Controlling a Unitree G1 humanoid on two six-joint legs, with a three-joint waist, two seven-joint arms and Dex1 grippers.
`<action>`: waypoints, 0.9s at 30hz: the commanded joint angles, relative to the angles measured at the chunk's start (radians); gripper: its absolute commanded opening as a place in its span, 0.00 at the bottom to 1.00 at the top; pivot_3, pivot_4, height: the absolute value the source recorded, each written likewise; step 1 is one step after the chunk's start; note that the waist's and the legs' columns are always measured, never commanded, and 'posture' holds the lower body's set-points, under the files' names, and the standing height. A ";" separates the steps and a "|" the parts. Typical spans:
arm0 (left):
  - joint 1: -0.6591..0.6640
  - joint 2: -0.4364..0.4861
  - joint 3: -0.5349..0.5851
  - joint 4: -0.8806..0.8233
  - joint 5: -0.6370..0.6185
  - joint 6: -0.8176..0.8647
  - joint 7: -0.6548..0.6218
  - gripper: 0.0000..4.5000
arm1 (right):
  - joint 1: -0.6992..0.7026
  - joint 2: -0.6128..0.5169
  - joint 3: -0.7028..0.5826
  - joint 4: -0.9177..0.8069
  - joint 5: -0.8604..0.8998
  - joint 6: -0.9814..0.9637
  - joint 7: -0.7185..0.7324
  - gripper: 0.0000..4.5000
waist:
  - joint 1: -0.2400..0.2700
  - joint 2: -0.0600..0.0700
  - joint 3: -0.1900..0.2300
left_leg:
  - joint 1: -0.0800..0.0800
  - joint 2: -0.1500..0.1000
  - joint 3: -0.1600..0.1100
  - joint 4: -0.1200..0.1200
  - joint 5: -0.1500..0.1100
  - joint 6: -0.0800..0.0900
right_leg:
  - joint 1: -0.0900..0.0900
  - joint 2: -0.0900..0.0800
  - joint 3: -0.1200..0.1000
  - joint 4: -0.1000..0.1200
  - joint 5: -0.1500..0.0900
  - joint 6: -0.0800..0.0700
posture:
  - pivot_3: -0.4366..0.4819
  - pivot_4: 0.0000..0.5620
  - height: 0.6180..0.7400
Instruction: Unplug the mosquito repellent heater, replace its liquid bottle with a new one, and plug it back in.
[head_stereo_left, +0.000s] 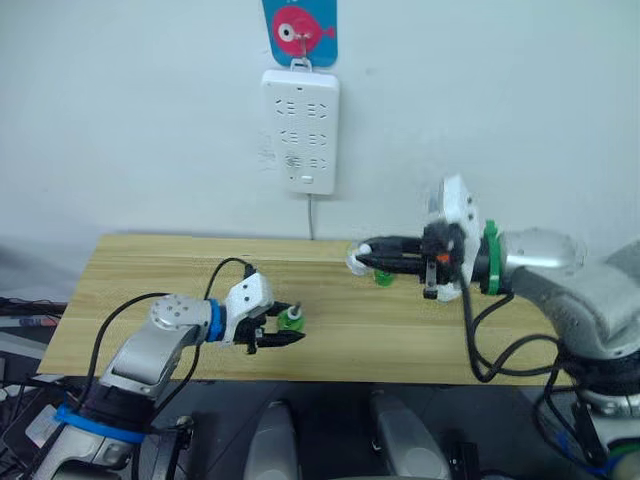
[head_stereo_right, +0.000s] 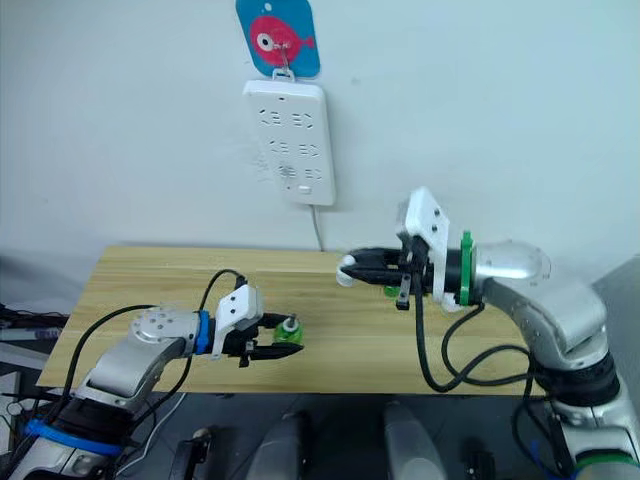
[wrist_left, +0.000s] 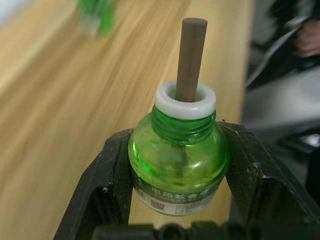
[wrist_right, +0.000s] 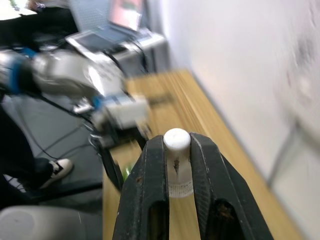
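- Bottle cap: small and translucent with a white rounded top, clamped between the black fingers of the right gripper and held above the far part of the table, below and to the right of the power strip.
- In the right wrist view the cap sits pinched between both fingers, its rounded end protruding past the fingertips.
- Left gripper: closed on a green bottle with a white collar, near the middle of the table.
- In the left wrist view the bottle is upright between the jaws; a brown wick rises from its white neck, and a printed label wraps its base.
- Second green bottle: on the table, just below the right gripper, partly hidden by the fingers. It also appears as a blurred green shape in the left wrist view.
- Table: light wood with grain running lengthwise, set against the wall.
- Power strip: long, white, multi-socket, hung vertically on the white wall above the table's far edge. Its cord drops behind the table.
- Blue sign with a pink fish figure, mounted above the strip.
- Right wrist view: a laptop stands past the table's end, and a person's shoe rests on the dark floor beside cables.
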 joint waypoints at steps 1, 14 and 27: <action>0.045 0.014 0.044 -0.082 -0.009 -0.010 0.028 0.51 | 0.137 0.039 0.094 0.172 -0.276 -0.348 -0.108 0.06 | 0.002 -0.002 -0.001 | 0.000 0.000 0.000 0.000 0.000 0.000 | 0.001 0.000 0.000 0.000 0.000 0.000 | 0.36 0.40 0.87; 0.118 0.042 0.079 -0.238 -0.051 0.064 0.041 0.51 | 0.155 0.286 0.093 0.905 -0.559 -0.921 -0.323 0.06 | 0.021 0.000 0.000 | 0.002 0.001 0.001 -0.002 0.000 0.000 | 0.001 0.001 0.001 0.000 0.000 0.000 | 0.44 0.44 0.87; 0.049 0.006 0.065 -0.230 -0.127 0.054 -0.014 0.51 | 0.240 0.184 0.039 0.514 -0.418 -0.751 -0.119 0.83 | 0.025 0.001 0.001 | 0.002 0.001 0.001 -0.002 0.000 0.000 | 0.001 0.000 0.001 0.000 0.000 0.000 | 0.38 0.41 0.87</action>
